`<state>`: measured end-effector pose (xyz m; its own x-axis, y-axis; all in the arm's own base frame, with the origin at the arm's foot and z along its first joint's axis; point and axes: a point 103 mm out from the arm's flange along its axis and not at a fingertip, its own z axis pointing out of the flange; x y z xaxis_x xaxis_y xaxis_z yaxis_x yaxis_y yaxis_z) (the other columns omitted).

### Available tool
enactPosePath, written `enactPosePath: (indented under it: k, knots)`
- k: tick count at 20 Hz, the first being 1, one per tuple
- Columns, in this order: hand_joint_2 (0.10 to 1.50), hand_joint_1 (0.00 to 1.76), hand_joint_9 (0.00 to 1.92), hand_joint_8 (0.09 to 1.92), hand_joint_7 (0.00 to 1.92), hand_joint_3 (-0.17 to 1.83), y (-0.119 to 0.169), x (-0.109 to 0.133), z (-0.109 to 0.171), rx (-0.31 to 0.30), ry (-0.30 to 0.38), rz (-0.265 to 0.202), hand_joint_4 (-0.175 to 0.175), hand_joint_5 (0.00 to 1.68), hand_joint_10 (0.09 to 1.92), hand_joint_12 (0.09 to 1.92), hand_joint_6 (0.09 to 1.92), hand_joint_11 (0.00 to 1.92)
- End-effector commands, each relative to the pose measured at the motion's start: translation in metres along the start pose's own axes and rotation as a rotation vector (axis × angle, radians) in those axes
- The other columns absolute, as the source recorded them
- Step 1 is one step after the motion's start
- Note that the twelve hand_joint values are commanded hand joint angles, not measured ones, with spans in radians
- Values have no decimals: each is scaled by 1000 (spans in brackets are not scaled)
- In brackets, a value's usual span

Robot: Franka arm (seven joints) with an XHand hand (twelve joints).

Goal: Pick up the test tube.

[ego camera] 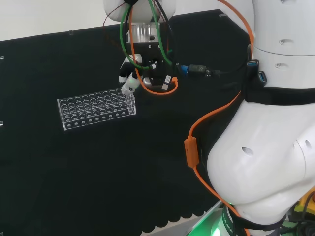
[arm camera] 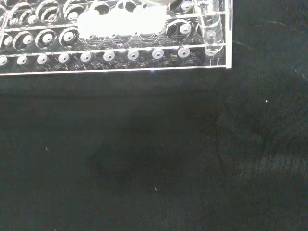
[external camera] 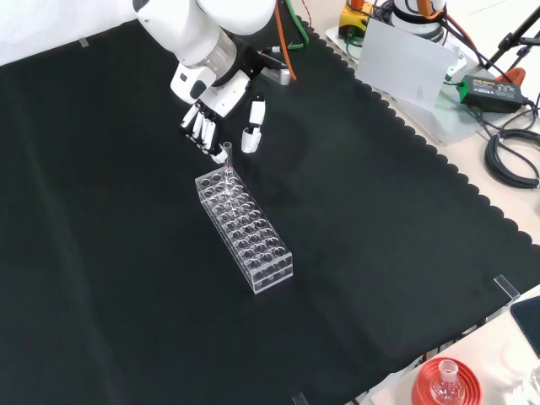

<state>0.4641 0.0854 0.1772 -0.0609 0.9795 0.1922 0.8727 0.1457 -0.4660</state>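
Above the rack's far end my hand hangs with fingers partly curled and empty, the test tube standing upright in its corner hole, so grasping and lifting remain.

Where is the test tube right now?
In the front view the test tube stands upright in the far end of the clear rack, just below the hand.

A clear test tube stands upright in the far end of the clear rack.
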Motion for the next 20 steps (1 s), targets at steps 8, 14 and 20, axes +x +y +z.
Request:
enactPosePath:
  k: [8, 14, 20]
  knots:
    - [1038, 1120, 701, 678, 1031, -175, 12, 1, -15, -60, -57, 2, -73, 780, 749, 1559, 882, 95]
    - [1088, 1205, 832, 696, 1168, -71, 14, 3, -16, -63, -75, -2, -150, 1043, 696, 1543, 864, 201]
    - [1057, 1280, 911, 805, 1131, -10, 17, 5, -13, -77, -82, -2, -175, 1074, 676, 1515, 832, 257]
